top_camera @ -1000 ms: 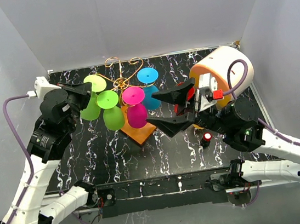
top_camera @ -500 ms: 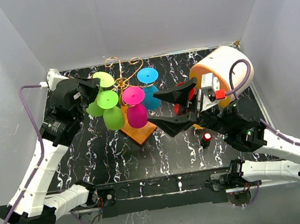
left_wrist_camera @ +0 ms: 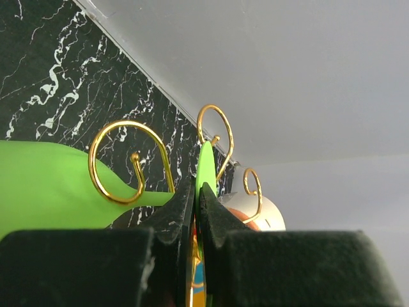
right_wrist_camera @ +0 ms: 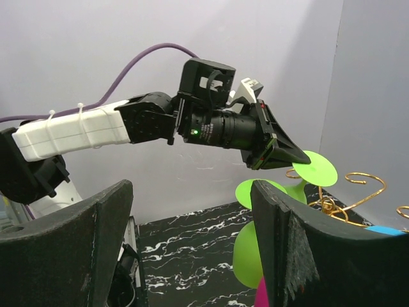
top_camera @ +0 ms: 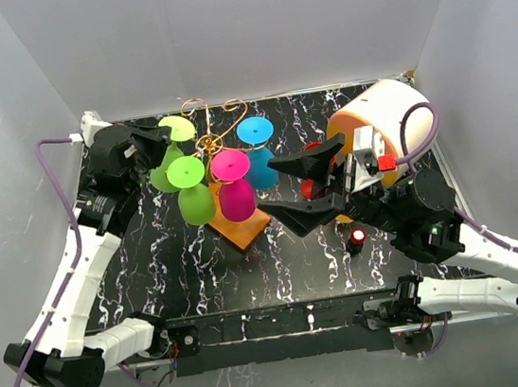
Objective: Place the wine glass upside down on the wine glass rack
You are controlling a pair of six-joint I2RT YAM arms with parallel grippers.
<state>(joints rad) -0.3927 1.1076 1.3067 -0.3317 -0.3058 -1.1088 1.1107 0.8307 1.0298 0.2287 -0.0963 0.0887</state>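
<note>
Carried back toward the wall since a second ago, the lime wine glass [top_camera: 177, 128] hangs foot-up at the rear-left scrolls of the wine glass rack [top_camera: 247, 228]. The left gripper [left_wrist_camera: 196, 185] pinches its foot edge-on. The fingers hide part of the stem, so hooking is unclear. The right gripper [top_camera: 275, 187] hovers spread wide, right of the rack.

Robot lab test cell, not a lived-in room. Plain white panel walls [top_camera: 246, 23] box in a black, white-veined desk [top_camera: 182, 261] on three sides. Left arm [top_camera: 69, 276] and right arm [top_camera: 497, 258], both white-and-black, are bolted to a rail [top_camera: 285, 322] at the desk's near edge. Lighting flat and even.
</note>
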